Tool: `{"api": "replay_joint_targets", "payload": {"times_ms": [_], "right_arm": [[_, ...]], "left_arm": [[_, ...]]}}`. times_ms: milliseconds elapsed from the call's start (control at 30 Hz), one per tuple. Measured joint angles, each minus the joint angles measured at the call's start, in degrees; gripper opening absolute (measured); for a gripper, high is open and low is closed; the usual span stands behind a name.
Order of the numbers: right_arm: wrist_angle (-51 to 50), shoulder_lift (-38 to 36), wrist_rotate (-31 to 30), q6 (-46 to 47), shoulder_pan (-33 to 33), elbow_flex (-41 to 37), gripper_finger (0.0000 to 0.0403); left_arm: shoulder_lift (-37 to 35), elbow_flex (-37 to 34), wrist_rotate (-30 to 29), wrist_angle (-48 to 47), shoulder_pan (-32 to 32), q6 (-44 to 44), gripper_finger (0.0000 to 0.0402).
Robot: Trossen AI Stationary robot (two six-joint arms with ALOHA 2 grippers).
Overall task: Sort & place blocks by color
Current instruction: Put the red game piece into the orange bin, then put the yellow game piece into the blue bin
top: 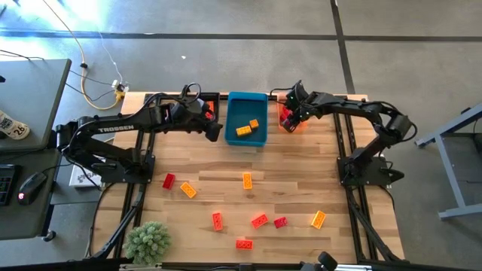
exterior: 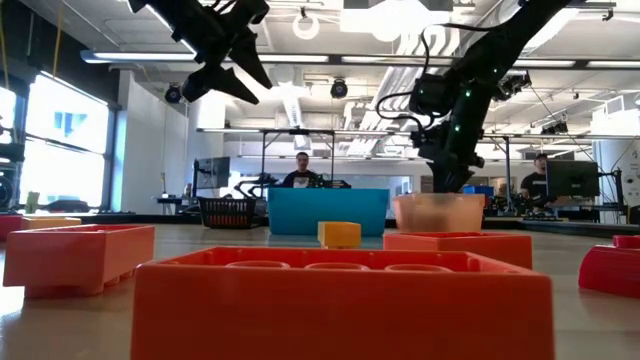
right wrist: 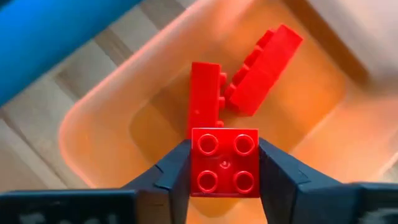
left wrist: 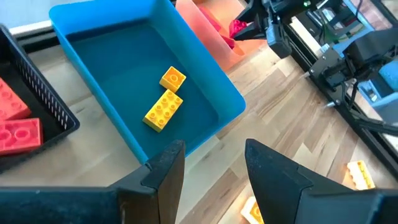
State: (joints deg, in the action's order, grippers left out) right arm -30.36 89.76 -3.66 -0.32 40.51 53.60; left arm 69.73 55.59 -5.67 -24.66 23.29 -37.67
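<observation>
My right gripper (right wrist: pixel 224 168) reaches into the translucent orange bin (top: pixel 291 120) and is shut on a small red four-stud block (right wrist: pixel 224 163). Two more red blocks (right wrist: pixel 205 106) lie on that bin's floor. My left gripper (left wrist: pixel 214 168) is open and holds nothing, raised above the near left corner of the blue bin (left wrist: pixel 205 81). Two yellow-orange blocks (left wrist: pixel 165 109) lie in the blue bin. The black bin (left wrist: pixel 37 99) holds red blocks. Several red and orange blocks (top: pixel 247 180) lie loose on the near half of the table. My right gripper pinches the red block between its two fingers (right wrist: pixel 174 171), one on each of two opposite side walls (right wrist: pixel 195 163). The fingers come from above, pointing down. The studded face is turned toward the wrist camera. The block is down inside the orange bin, below its rim.
The three bins stand side by side along the far edge: black (top: pixel 203 105), blue (top: pixel 247 120), orange. A small green plant (top: pixel 148 241) sits at the near left corner. In the low view, large blocks (exterior: pixel 340 300) lie close to the camera, and people sit in the room behind.
</observation>
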Motion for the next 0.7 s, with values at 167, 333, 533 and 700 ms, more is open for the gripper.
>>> {"api": "replay_joint_targets", "payload": {"times_ms": [167,333,533,700], "right_arm": [[-0.1,0.0,-2.1,-0.2,0.0,0.0,0.0198],[0.2,-0.1,-2.2,-2.4,0.0,0.0,0.0226],[0.3,-0.1,-2.2,-2.7,0.0,0.0,0.023],[1.0,-0.1,-2.1,-3.1,0.0,0.0,0.0231]], "left_arm": [[0.0,0.0,0.4,-2.8,0.0,-1.2,0.0163],[0.0,0.0,0.5,-7.2,0.0,-4.2,0.0186],[0.0,0.0,0.5,-11.5,-0.1,-9.1,0.0223],[0.0,0.0,2.5,-14.3,-0.1,-9.4,0.0233]]}}
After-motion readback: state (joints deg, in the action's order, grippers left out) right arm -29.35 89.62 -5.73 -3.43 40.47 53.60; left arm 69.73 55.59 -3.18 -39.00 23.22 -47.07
